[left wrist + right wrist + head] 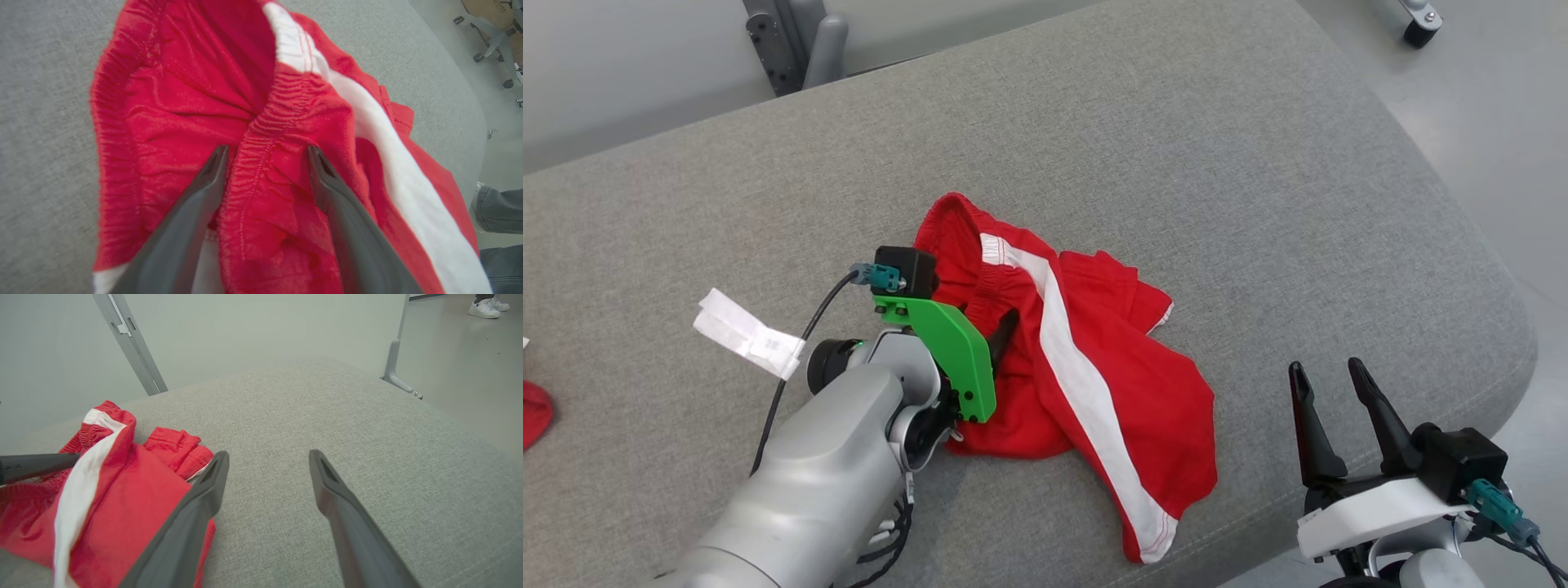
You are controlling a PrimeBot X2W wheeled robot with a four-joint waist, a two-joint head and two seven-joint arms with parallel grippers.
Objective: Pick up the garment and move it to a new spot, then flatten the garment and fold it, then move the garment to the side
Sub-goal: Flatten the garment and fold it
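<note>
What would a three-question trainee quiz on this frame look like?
1. True or false: the left tool is shut on the red fabric shorts with a white side stripe.
2. Where is the right tool? A) clamped on the shorts' stripe; B) open, apart from the shorts, near the edge of the grey fabric cushion; C) shut on a paper tag.
3. Fill in: the left tool's fingers straddle the shorts' gathered elastic ____.

Key: 1 false, its jaws stand open; 2 B; 3 waistband.
</note>
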